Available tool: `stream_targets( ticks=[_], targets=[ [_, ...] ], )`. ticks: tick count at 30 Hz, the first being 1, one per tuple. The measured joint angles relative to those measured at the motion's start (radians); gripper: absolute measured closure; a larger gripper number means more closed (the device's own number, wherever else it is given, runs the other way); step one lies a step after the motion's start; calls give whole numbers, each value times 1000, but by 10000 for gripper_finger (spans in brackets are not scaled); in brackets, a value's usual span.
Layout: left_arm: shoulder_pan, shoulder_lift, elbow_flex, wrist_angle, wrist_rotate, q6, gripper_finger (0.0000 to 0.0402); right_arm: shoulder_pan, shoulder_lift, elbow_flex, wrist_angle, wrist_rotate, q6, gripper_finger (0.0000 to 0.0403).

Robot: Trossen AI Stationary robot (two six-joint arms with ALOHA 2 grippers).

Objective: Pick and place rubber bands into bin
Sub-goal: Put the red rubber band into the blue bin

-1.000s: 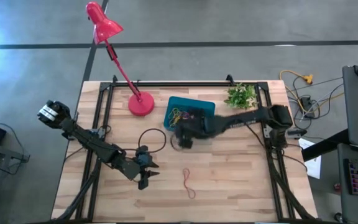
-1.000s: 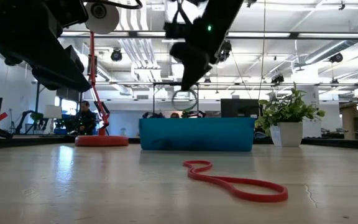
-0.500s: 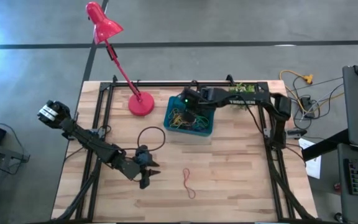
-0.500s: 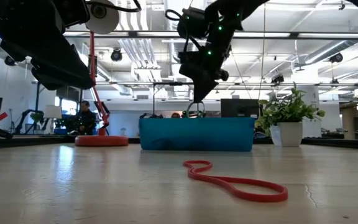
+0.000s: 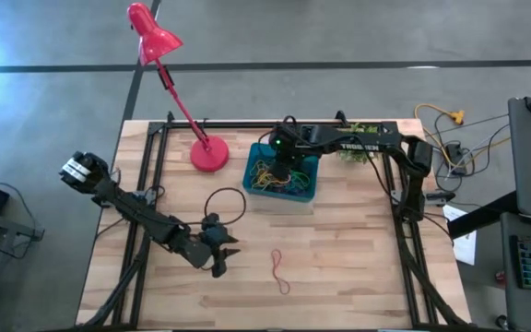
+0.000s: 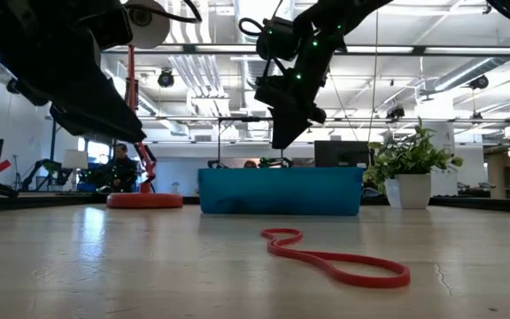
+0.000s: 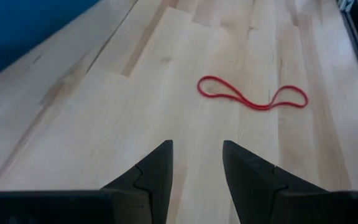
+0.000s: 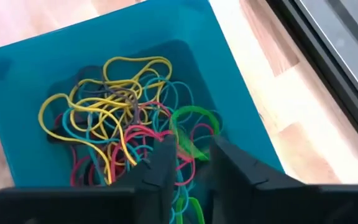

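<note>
Wooden table (image 5: 339, 249): right gripper (image 8: 191, 163) just swung over the bin (image 5: 308, 159) and let go, green rubber band (image 8: 191, 127) dropping right below; red band (image 5: 279, 271) remains near the half-open, empty left gripper (image 5: 226, 257).

A red rubber band (image 6: 336, 257) lies twisted on the table (image 6: 104, 266) before the bin (image 6: 280, 190).
</note>
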Motion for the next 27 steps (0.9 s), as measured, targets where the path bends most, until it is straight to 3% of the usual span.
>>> stream_targets(
  ticks=[3,7,10,13,18,27],
  targets=[
    [0,21,0,21,1,1,278,6,0,0,-4,-12,12,289],
    [0,45,0,58,2,18,278,35,-7,0,-11,-157,3,264],
    [1,62,0,106,27,83,278,93,-10,0,-12,-229,3,254],
    [6,84,1,153,53,137,278,176,-10,-1,-12,-234,3,250],
    [20,128,1,210,97,167,278,332,-10,-6,-8,-196,30,257],
    [75,185,9,217,226,164,278,580,-10,-11,34,18,254,276]
  ],
)
